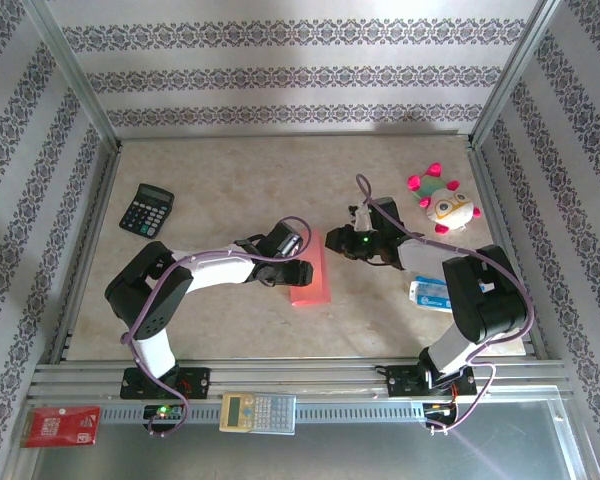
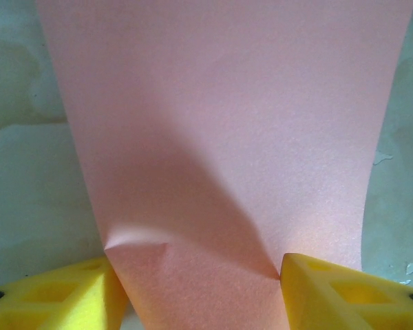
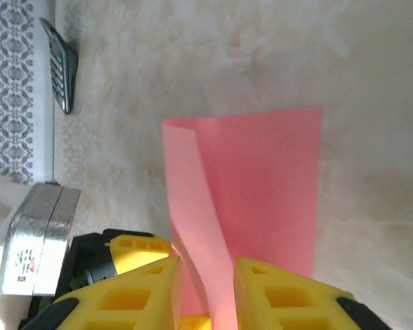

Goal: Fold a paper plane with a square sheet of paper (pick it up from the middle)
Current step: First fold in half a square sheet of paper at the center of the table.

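**Pink sheet gripped mid-fold**

The square sheet of paper [image 1: 315, 280] lies folded into a strip at the centre of the worktop [image 1: 230, 180]. The right jaws are closing on its curled far end. The left jaws stand wide apart at its left edge, the paper buckling between the yellow fingers [image 2: 48, 295].

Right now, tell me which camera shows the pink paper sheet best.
The right wrist view: the square sheet of paper shows its far edge and its curled-over side. The top view shows it as a small, narrow strip; the left wrist view is too close, cropping its edges.
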